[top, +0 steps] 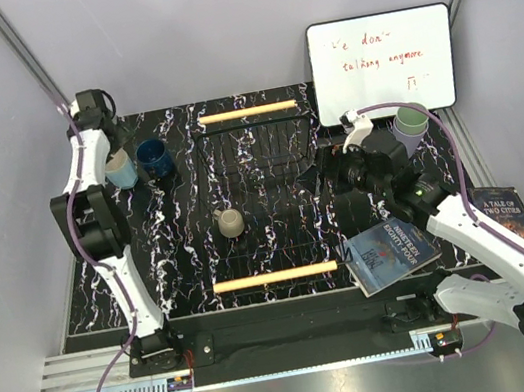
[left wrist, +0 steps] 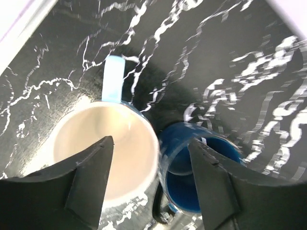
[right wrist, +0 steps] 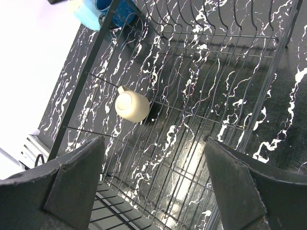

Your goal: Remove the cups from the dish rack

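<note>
The black wire dish rack (top: 298, 139) lies mid-table with a wooden handle at each end. One beige mug (top: 231, 223) (right wrist: 132, 106) stands inside it. Left of the rack, on the table, stand the light blue mug (top: 119, 170) (left wrist: 105, 153) and the navy mug (top: 154, 157) (left wrist: 204, 177), side by side. My left gripper (top: 120, 152) (left wrist: 151, 143) hangs open just above them, one finger over each mug's mouth, gripping nothing. My right gripper (top: 331, 172) (right wrist: 153, 143) is open and empty over the rack's right part. A pale green tumbler (top: 412, 119) stands right of the rack, with a lavender one (top: 400, 139) partly hidden beside it.
A whiteboard (top: 382, 63) leans at the back right. A blue book (top: 390, 249) lies by the rack's near right corner, and another book (top: 504, 206) at the right edge. Grey walls close in on the left and right.
</note>
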